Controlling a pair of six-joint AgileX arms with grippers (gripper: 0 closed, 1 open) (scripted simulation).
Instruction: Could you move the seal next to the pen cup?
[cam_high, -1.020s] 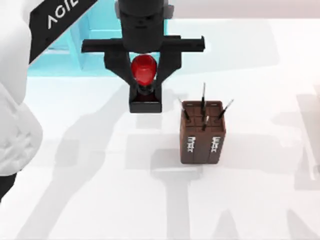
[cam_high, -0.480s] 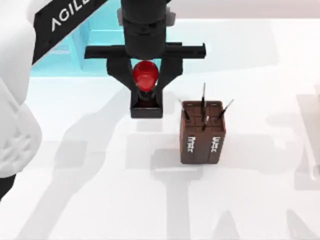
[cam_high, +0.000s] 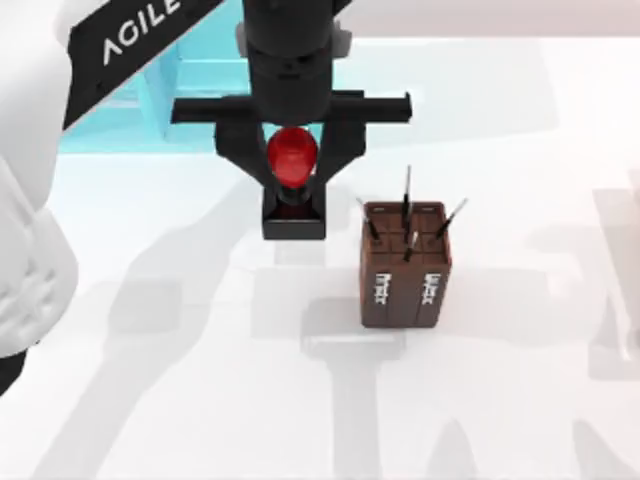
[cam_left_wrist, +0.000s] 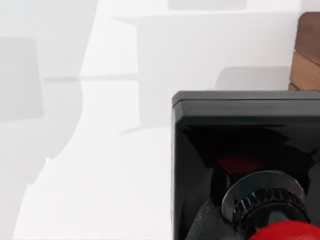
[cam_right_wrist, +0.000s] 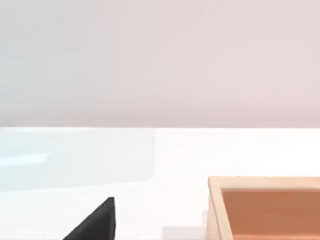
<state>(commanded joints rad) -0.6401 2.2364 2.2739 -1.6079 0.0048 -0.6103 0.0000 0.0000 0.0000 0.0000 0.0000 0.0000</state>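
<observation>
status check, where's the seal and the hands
Left hand shut on seal, just left of pen cup, apart. Nothing between them.

One seal (cam_high: 292, 185), one pen cup (cam_high: 405, 265) — four pens (cam_high: 407, 196).

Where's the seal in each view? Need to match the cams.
Top view: the seal sits upper centre, between the left gripper fingers, just left of the pen cup.
Left wrist view: the seal takes up the lower right of the picture, black base and red knob.
Right wrist view: not in it.
Shared landmark: the pen cup, whose brown side edges into the left wrist view.
</observation>
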